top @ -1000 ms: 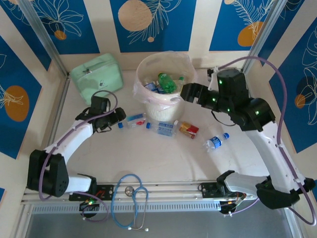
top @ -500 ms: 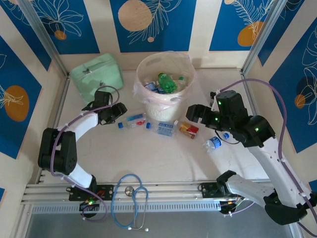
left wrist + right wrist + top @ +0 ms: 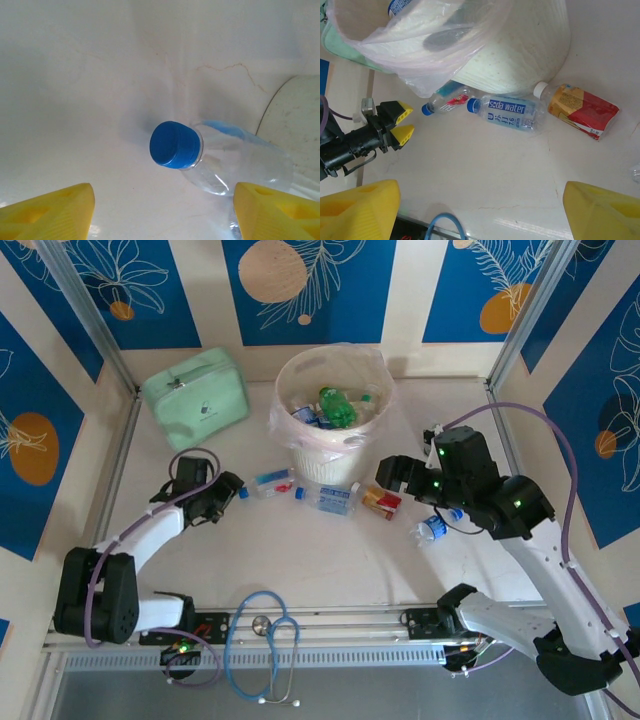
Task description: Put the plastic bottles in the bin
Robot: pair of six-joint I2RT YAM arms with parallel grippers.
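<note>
Plastic bottles lie partly loose on the table and partly inside the bin. We see a cream-white tabletop with faint hairline cracks, edged by metal rails and backed by walls of blue panels with leaf and orange-disc patterns. A mint-green zip case sits at the far left, and a blue stethoscope lies at the near edge between the arm bases.

The left arm stretches low over the table, and the left gripper points toward the bin. Its yellow fingers are spread wide and pinch nothing; a blue cap sits ahead of the gap and touches neither finger. The right arm arches up and folds back over the table. The right gripper hangs just right of the bin, above the loose bottles, its jaws spread and empty.

Going rightward, a red-labelled bottle lies on its side at the bin's foot, blue cap toward the left gripper. Next comes a blue-labelled bottle, also on its side, then a red-and-yellow bottle with a white cap. A clear bottle with a blue cap lies further right, apart from the others. In the bin, a green bottle rests among clear ones on the thin liner.
</note>
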